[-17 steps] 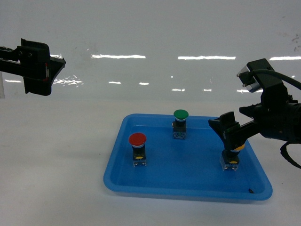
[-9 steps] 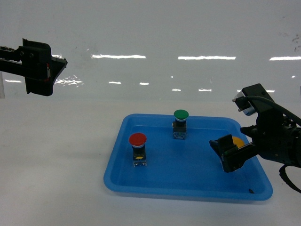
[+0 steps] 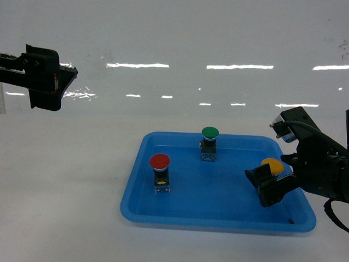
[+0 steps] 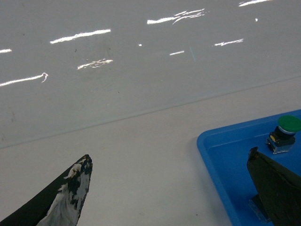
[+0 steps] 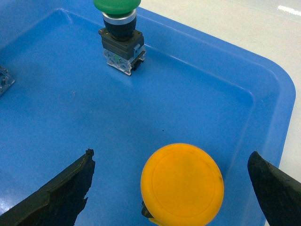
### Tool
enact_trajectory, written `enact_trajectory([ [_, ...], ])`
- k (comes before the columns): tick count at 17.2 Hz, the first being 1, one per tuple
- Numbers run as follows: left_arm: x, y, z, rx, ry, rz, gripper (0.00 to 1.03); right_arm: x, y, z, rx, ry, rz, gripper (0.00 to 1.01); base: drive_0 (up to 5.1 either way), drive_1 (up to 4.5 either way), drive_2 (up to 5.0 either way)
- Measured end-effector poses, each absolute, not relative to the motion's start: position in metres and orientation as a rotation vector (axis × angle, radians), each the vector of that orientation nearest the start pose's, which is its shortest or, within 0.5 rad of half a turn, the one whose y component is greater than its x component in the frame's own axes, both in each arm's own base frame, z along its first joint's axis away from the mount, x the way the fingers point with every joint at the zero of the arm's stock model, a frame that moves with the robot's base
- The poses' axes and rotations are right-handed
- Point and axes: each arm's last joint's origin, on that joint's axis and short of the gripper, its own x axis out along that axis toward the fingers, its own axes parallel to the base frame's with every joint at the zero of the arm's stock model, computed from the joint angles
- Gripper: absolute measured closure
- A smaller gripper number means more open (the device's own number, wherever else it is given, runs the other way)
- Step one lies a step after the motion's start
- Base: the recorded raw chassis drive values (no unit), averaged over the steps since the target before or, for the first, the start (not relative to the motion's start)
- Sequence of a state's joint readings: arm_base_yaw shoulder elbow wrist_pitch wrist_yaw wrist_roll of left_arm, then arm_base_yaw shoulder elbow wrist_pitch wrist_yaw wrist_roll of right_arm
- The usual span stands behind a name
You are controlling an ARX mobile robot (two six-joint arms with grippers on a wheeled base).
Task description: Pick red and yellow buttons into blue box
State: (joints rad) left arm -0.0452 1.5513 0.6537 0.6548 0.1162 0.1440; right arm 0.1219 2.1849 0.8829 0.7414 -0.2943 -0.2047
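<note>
The blue box (image 3: 218, 215) is a shallow tray on the white table. The red button (image 3: 160, 161) stands upright in its left part. The yellow button (image 3: 271, 164) is in the right part, its body hidden behind a black finger. My right gripper (image 3: 272, 177) is open and low over the tray. In the right wrist view the yellow cap (image 5: 182, 186) lies between the spread fingertips of the right gripper (image 5: 170, 155), touching neither. My left gripper (image 3: 68, 73) hangs high at the far left, open and empty, and the left wrist view shows the left gripper (image 4: 169, 154) over bare table.
A green-capped button (image 3: 209, 132) stands at the back middle of the tray, also seen as the green button (image 5: 116, 4) ahead of the right fingers. A small dark speck (image 3: 290, 221) lies in the tray's front right corner. A glossy white wall rises behind the table.
My right gripper has dropped lower; its finger now hides the yellow button's body. The left arm, red and green buttons have not moved.
</note>
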Motion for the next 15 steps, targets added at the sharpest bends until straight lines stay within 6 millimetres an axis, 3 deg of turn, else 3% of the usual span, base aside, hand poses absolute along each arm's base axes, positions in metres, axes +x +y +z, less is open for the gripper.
enact_trajectory([
  [5,0.308,-0.017,0.190,0.134,0.231,-0.177,0.05,0.372,0.050,0.037,-0.149,0.553,0.450,0.03,0.0,0.00,0.0],
  [15,0.308,-0.017,0.190,0.134,0.231,-0.177,0.05,0.380,0.051,0.040,-0.147,0.541,0.461,0.03,0.0,0.00,0.0],
])
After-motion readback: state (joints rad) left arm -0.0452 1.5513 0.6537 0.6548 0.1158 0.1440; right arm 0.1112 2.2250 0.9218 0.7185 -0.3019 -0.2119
